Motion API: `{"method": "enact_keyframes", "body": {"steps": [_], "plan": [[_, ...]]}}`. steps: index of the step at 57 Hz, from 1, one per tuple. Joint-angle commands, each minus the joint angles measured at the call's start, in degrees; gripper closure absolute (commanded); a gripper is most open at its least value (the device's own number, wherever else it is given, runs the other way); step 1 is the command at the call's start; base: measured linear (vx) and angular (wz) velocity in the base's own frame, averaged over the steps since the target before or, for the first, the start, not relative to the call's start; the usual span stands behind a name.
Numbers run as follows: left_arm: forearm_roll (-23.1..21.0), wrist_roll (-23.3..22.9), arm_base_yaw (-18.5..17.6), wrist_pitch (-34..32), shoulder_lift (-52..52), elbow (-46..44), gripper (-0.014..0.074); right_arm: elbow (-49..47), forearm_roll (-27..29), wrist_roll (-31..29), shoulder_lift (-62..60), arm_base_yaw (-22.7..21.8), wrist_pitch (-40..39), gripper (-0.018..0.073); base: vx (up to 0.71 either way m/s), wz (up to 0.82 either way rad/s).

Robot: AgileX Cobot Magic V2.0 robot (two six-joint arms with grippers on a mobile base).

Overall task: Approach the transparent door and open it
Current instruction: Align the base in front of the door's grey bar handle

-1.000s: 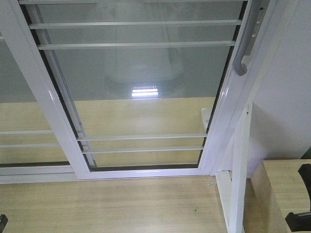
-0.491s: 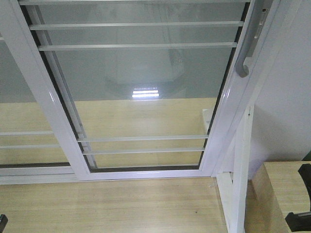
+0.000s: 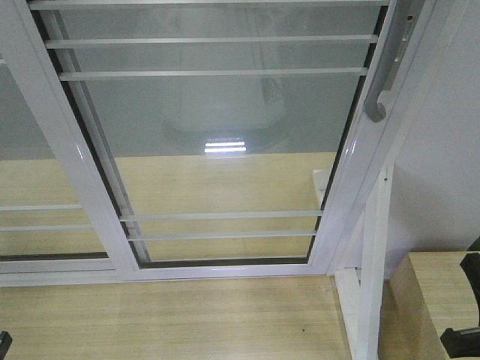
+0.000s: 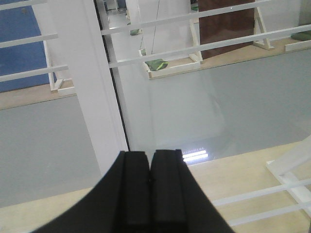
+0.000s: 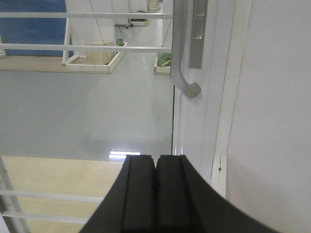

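Since a second ago the transparent door [image 3: 225, 142] came slightly nearer, filling the front view. Probably heavy, stiff and fragile; take it by the grey handle [image 5: 179, 58] on its right stile. Both the left gripper [image 4: 149, 167] and the right gripper [image 5: 155, 170] are closed, empty.

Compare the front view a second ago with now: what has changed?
The whole scene slid slightly down and right, so the base seems to be nearing the white-framed transparent glass door. Its curved grey handle is untouched; the black left fingers and right fingers are shut.
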Motion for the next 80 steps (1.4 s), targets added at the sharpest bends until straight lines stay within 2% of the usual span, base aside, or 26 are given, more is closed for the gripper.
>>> {"method": "enact_keyframes", "body": {"steps": [1,20,33,39,43,50,55,60,68,80], "plan": [[-0.2,-0.2,-0.3,-4.3,-0.8,0.5,0.0603,0.1,-0.1,-0.3,-0.9,-0.2,-4.7,0.0564,0.0,0.0],[-0.2,-0.2,-0.3,-4.3,-0.8,0.5,0.0603,0.1,-0.1,-0.3,-0.9,-0.2,-4.7,0.0564,0.0,0.0],[-0.2,-0.1,-0.3,-6.6,-0.8,0.4,0.0603,0.1,-0.1,-0.6,-0.9,-0.2,-6.5,0.0564,0.0,0.0],[-0.2,-0.1,-0.3,-10.2,-0.8,0.4,0.0603,0.1,-0.1,-0.6,-0.9,-0.2,-10.5,0.0564,0.0,0.0],[-0.2,-0.3,-0.3,-15.4,-0.8,0.4,0.0603,0.1,-0.7,-1.1,-0.9,-0.2,-14.7,0.0564,0.0,0.0],[-0.2,-3.6,-0.3,-23.9,-0.8,-0.1,0.0603,-0.1,-0.7,-1.4,-0.9,-0.2,-22.2,0.0564,0.0,0.0],[-0.2,-4.6,-0.3,-21.9,-0.7,-2.8,0.0603,-2.4,-0.7,-1.4,-0.9,-0.2,-20.9,0.0564,0.0,0.0],[-0.1,-4.3,-0.3,-18.1,0.3,-7.2,0.0603,-6.8,-0.7,-1.6,-0.3,-0.2,-14.4,0.0564,0.0,0.0],[-0.3,-2.4,-0.3,-16.4,8.2,-15.5,0.0603,-15.8,-3.6,-3.9,6.6,-0.2,-7.6,0.0564,0.0,0.0],[-0.3,-2.6,-0.3,-16.3,31.7,-29.9,0.0603,-29.4,-5.3,-5.5,28.4,-0.2,-9.2,0.0564,0.0,0.0]]}}
